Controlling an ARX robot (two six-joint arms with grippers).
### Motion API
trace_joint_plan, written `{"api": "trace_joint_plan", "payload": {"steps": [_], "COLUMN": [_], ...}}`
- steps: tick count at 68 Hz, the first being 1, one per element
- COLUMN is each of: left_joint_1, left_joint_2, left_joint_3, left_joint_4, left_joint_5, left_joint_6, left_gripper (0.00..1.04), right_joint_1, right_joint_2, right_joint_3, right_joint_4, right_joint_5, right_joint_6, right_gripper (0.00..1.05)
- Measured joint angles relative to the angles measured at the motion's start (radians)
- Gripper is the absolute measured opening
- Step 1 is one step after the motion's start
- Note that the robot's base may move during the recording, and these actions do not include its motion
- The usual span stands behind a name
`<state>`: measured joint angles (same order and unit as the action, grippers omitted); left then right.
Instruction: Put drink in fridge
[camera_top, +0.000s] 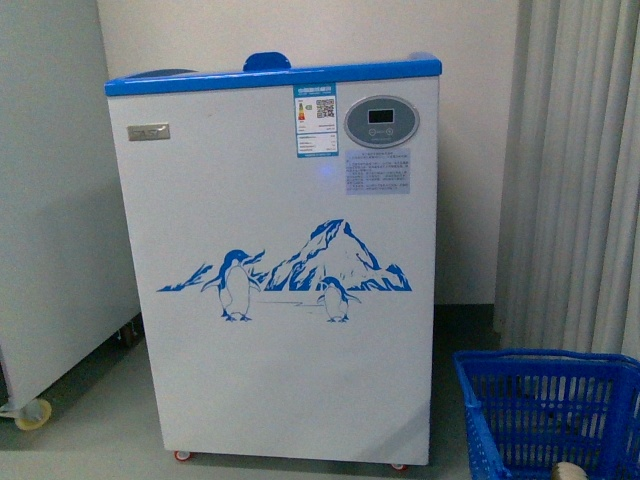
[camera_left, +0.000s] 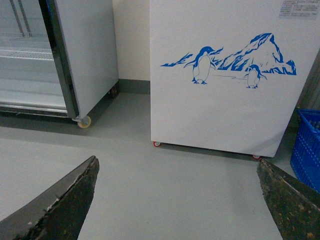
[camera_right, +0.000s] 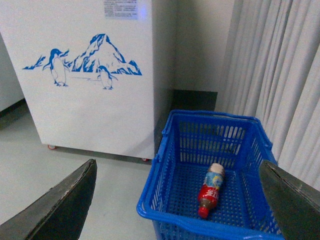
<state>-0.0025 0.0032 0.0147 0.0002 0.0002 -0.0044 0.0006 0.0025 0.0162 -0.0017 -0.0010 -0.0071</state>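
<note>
The drink (camera_right: 211, 190) lies flat on the bottom of a blue basket (camera_right: 165, 207) that stands on the floor, off the fridge's (camera_top: 280, 330) right front corner and close to the curtain. The bottle's long axis runs from the basket's near rim towards its far wall. The red cap points at the near rim and the base points away, leaning slightly towards the curtain side.

The right hand (camera_right: 176, 162) hangs above and short of the basket, its fingers wide apart with nothing between them, and the drink lies ahead of it and lower. The left hand (camera_left: 176, 160) is also spread and empty, over bare floor in front of the fridge, with the basket only at the edge of its view.

The right arm looks the nearer. To close across the bottle's width, it would probably have to reach forward and down past the near rim.
</note>
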Motion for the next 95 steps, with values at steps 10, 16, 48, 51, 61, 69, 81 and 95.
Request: {"api": "trace_joint_plan", "payload": {"steps": [10, 16, 48, 51, 61, 69, 81, 95], "left_joint_1": [0.0, 0.0, 0.0, 0.0, 0.0, 0.0, 0.0, 0.0], "left_joint_2": [0.0, 0.0, 0.0, 0.0, 0.0, 0.0, 0.0, 0.0], "left_joint_3": [0.0, 0.0, 0.0, 0.0, 0.0, 0.0, 0.0, 0.0], "left_joint_4": [0.0, 0.0, 0.0, 0.0, 0.0, 0.0, 0.0, 0.0], "left_joint_5": [0.0, 0.0, 0.0, 0.0, 0.0, 0.0, 0.0, 0.0], "left_joint_6": [0.0, 0.0, 0.0, 0.0, 0.0, 0.0, 0.0, 0.0], "left_gripper": [0.97, 0.97, 0.97, 0.97, 0.97, 0.97, 0.97, 0.97], "right_joint_1": [0.0, 0.0, 0.0, 0.0, -0.137, -0.296, -0.332, -0.319], "right_joint_2": [0.0, 0.0, 0.0, 0.003, 0.55, 1.182, 2.05, 2.462], "right_joint_3": [0.0, 0.0, 0.0, 0.0, 0.174, 0.29, 0.608, 0.885], "right_joint_4": [0.0, 0.0, 0.0, 0.0, -0.198, 0.178, 0.455, 0.467], "right_joint_5": [0.0, 0.0, 0.0, 0.002, 0.132, 0.144, 0.157, 0.154], "right_joint_6": [0.0, 0.0, 0.0, 0.0, 0.018, -0.054, -0.034, 0.049], "right_gripper": [0.97, 0.97, 0.97, 0.97, 0.97, 0.97, 0.97, 0.97]}}
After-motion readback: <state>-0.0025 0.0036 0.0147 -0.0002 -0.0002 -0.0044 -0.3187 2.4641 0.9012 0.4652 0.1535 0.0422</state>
